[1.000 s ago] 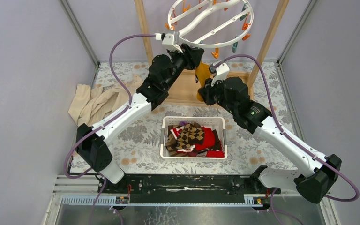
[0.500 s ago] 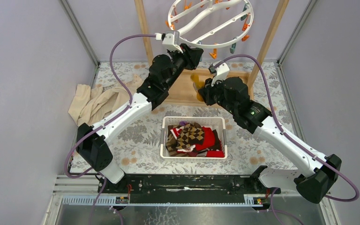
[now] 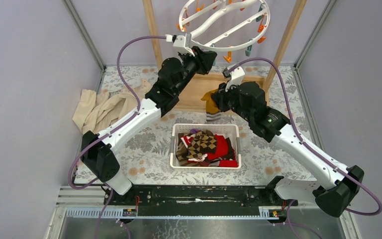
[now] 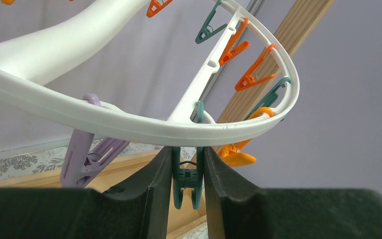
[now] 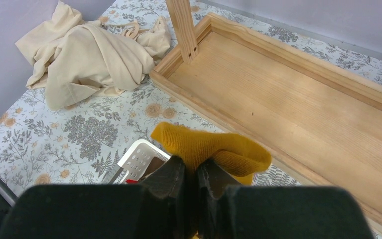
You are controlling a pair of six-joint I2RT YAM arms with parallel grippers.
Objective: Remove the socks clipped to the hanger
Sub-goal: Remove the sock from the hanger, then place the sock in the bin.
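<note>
The left end effector (image 4: 187,155) reaches up beneath the white ring of the hanger (image 4: 129,130), its two dark fingers pressed against either side of a teal clip (image 4: 186,180) that dangles from the rim. Orange and purple clips hang empty around the ring. The right end effector (image 5: 195,169) is clenched on a mustard sock (image 5: 214,149), held free of the hanger and above the floral worktop (image 3: 144,144), between the wooden rack base (image 5: 298,99) and the far rim of the white basket (image 3: 205,127). Other socks (image 3: 206,144) lie piled inside that basket. A beige cloth (image 3: 104,107) sits crumpled on the left.
</note>
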